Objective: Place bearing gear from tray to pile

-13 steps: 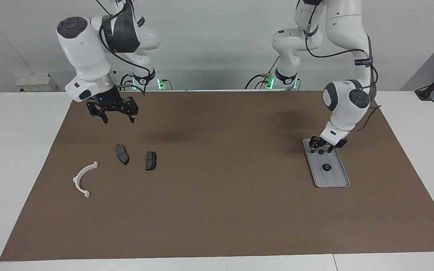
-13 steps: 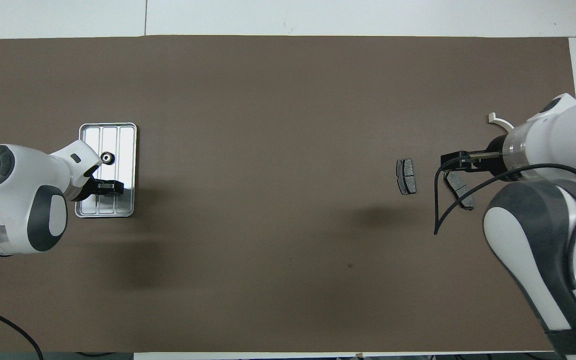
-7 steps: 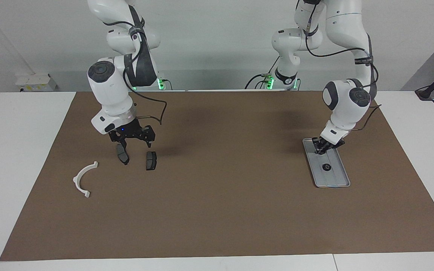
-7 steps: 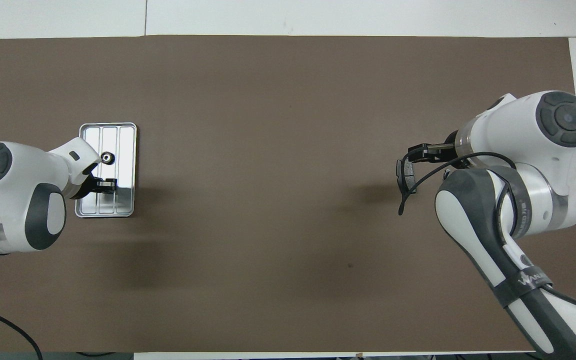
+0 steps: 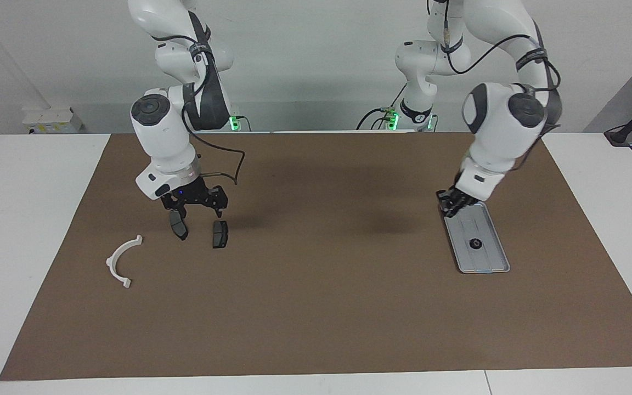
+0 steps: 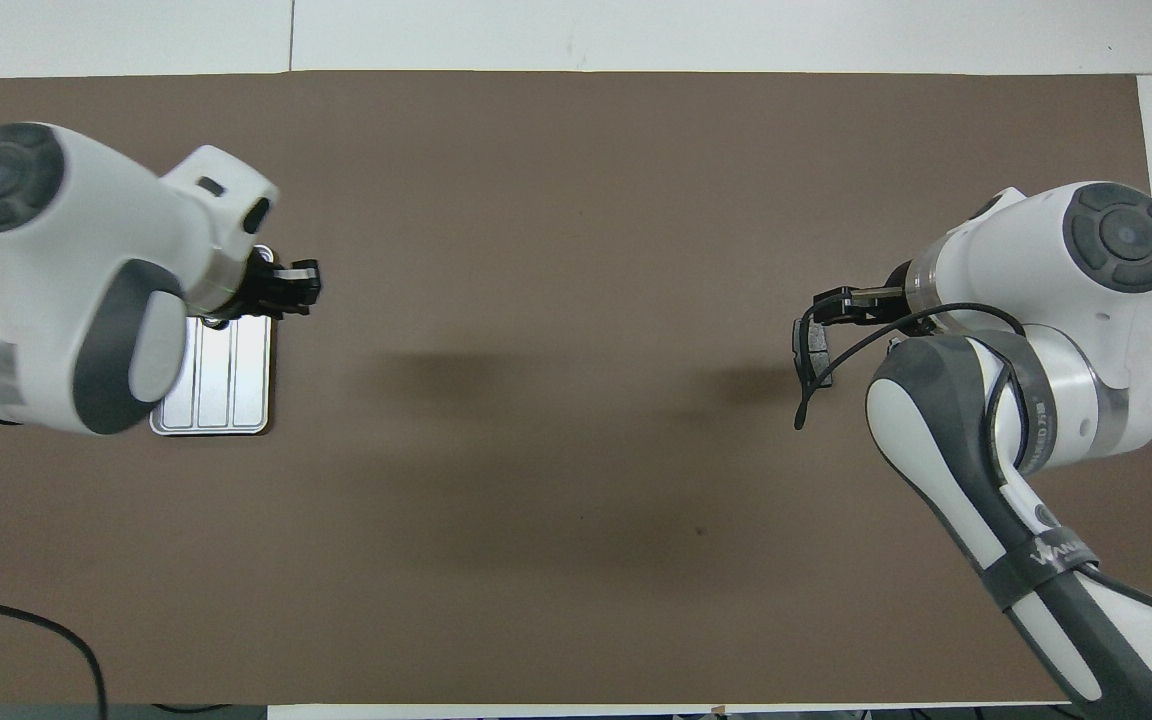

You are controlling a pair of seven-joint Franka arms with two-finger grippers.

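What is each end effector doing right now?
Left end effector: cannot be told, above tray.
Right end effector: open, empty, above brake pads.

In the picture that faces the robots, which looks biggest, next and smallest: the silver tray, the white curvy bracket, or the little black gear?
1. The tray looks biggest.
2. The white bracket comes next.
3. The black gear, lying in the tray, looks smallest by far.

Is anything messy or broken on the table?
Nothing stands out. One small black gear lies flat in the silver tray. The two dark brake pads and the white half-ring bracket lie loosely near each other on the brown mat, none damaged.
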